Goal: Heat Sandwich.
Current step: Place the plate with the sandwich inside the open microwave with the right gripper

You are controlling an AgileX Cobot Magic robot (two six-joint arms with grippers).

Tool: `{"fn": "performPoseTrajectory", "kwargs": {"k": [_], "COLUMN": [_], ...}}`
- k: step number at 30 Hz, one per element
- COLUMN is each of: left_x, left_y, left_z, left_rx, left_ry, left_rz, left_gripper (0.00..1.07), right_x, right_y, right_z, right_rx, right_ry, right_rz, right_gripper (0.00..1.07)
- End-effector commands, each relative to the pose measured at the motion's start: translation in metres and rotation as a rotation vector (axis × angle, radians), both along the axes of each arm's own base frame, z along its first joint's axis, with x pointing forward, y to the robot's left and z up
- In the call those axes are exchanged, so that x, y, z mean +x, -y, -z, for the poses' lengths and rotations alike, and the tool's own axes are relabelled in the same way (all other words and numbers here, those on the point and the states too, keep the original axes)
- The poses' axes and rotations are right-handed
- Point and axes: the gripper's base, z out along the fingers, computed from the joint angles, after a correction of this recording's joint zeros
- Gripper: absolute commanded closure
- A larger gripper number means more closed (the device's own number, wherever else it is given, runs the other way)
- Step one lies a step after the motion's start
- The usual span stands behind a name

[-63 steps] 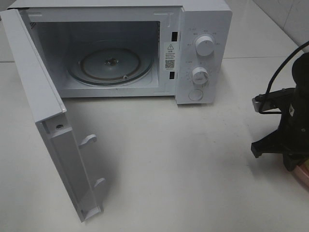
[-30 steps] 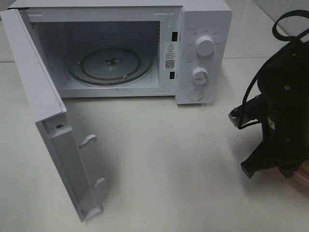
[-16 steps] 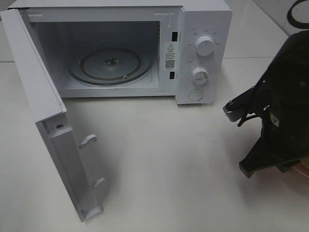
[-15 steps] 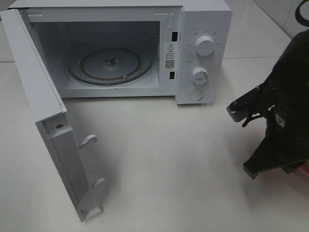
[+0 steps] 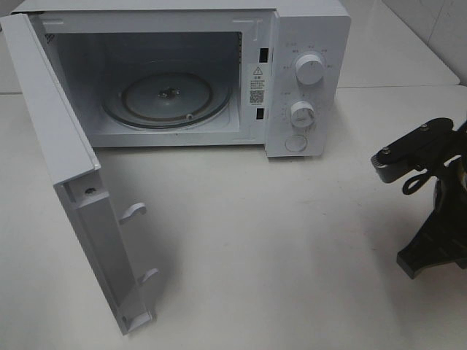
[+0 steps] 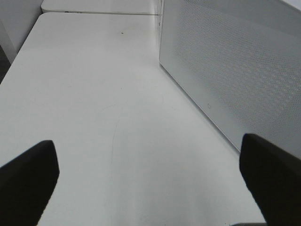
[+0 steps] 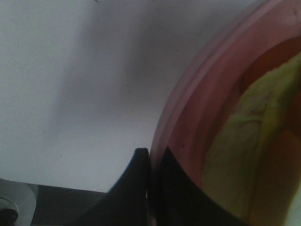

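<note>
sandwich blurred and cropped, pink plate half cropped

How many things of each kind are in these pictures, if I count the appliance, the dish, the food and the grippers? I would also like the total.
Microwave: 1
Pink plate: 1
Sandwich: 1
Grippers: 2 (left gripper, right gripper)
Total: 5

A softly lit white tabletop runs back to pale tiles beyond.
</note>
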Motion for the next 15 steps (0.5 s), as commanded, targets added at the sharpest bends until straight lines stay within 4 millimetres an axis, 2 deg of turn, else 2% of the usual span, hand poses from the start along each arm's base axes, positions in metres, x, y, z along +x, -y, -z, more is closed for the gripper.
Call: {"fn": "performPoseTrajectory", "kwargs": {"k": [1, 6, 15], "left_x": [-0.003, -0.003, -0.003], "left_y": [0.0, 0.0, 0.0], "left_z": [0.0, 0.0, 0.0], "left_rx": [-0.001, -0.001, -0.001], "left_ry": [0.031, 0.031, 0.031], "left_rz": [-0.001, -0.001, -0.001], "left_gripper": [0.07, 0.07, 0.07], "right_x": [-0.008, -0.013, -0.029], "right_y": [0.005, 0.006, -0.015], "right_z": [-0.006, -0.012, -0.019], "right_rx": [-0.011, 0.011, -0.042], "right_ry": [-0.007, -0.001, 0.003], "right_rz": [-0.022, -0.034, -0.222], "right_gripper": [1.07, 1.07, 1.07]}}
